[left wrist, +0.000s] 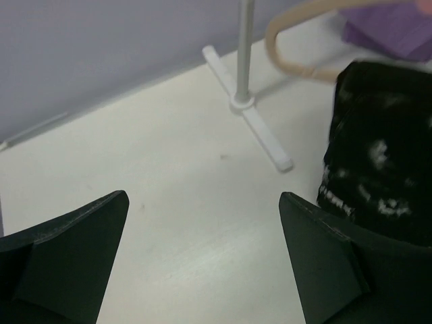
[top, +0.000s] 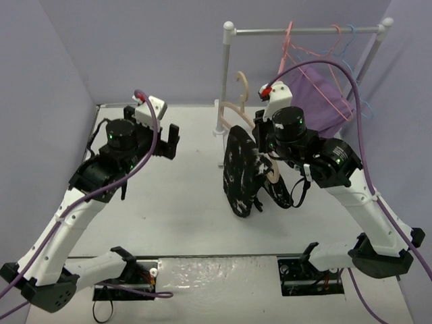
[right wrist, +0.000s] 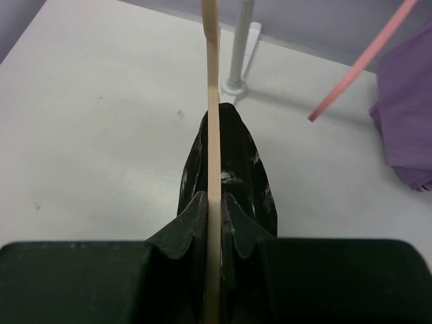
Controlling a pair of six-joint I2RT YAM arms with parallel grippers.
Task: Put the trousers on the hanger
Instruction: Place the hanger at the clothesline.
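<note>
Right gripper (right wrist: 212, 202) is clenched on the cream hanger (right wrist: 212, 101), its two dark fingers pressed against either side of the thin plastic edge, which the right wrist view shows running straight up toward 12 o'clock. Black trousers (right wrist: 236, 162) with white speckles are draped over that hanger, cloth falling on both sides of it just beyond the fingertips.

From the overhead camera the trousers (top: 239, 172) hang as a dark folded bundle near the middle of the table (top: 182, 216), with the hanger's hook (top: 241, 88) sticking out at their 12 o'clock. Whether the lower end of the cloth touches the table I cannot tell.

Left gripper (left wrist: 202, 202) is released, its fingers spread wide with only bare tabletop between them. It sits at 9 o'clock from the trousers, well apart, facing them.

A white clothes rack (top: 304, 30) stands at 12 to 1 o'clock of the trousers, its foot just beyond the hanger's hook. Thin pink hangers (top: 290, 47) and a blue one (top: 351, 40) hang from its rail, and a purple cloth (top: 317, 94) hangs below them.
</note>
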